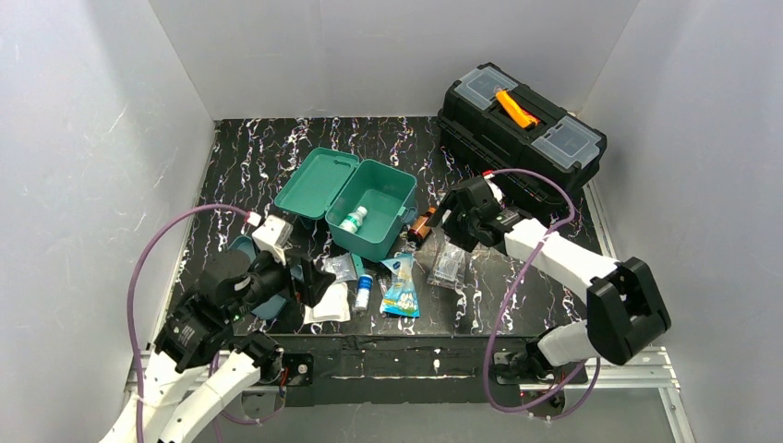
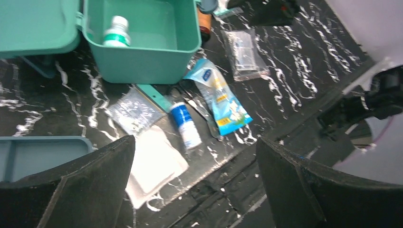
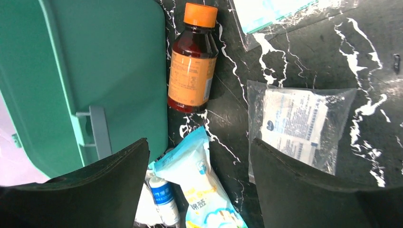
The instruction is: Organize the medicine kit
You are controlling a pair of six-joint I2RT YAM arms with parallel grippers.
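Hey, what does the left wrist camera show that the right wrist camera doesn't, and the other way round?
Only the left wrist view: the inside of the medicine kit box with a white green-banded bottle in it, the open lid, the darker tray and a white gauze pad.
Only the right wrist view: the orange cap of the brown bottle, and the box's latch.
Both: the box, the brown bottle, the blue packet, the clear packet and the small blue-labelled bottle.

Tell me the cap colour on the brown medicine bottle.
The round plastic cap is orange; right wrist view shows it best.
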